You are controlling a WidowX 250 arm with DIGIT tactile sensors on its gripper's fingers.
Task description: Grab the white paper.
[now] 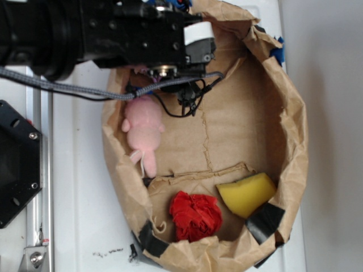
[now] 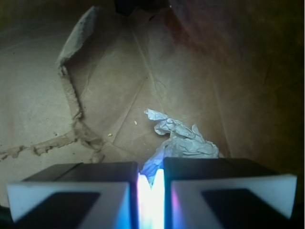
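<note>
In the wrist view the gripper (image 2: 151,191) fills the bottom edge, its two dark fingers (image 2: 81,191) with pale edges drawn close, only a narrow bright slit left between them. The near tip of the white paper (image 2: 183,138) runs down into that slit, so the fingers appear to be closing on it, though the pictures do not show whether they pinch it firmly. The rest of the wad spreads just beyond the fingertips and a little to the right of them, lying on the brown floor of the paper bag (image 2: 43,109).

Farther out, to the left of the fingers, a torn, ragged seam crosses the bag floor, and beyond it a folded flap rises. Straight ahead and to the right the bag wall climbs into shadow, close behind the wad.

The exterior view does not show the white paper at all: the black arm and gripper (image 1: 187,93) cover that corner of the bag. It shows what the wrist view misses: a pink plush toy (image 1: 143,127) just beside the gripper, then, well apart at the far end of the bag, a red wad (image 1: 195,215) and a yellow sponge (image 1: 247,194) side by side. The middle of the bag floor between these lies bare, ringed by the crumpled bag rim (image 1: 298,130).
</note>
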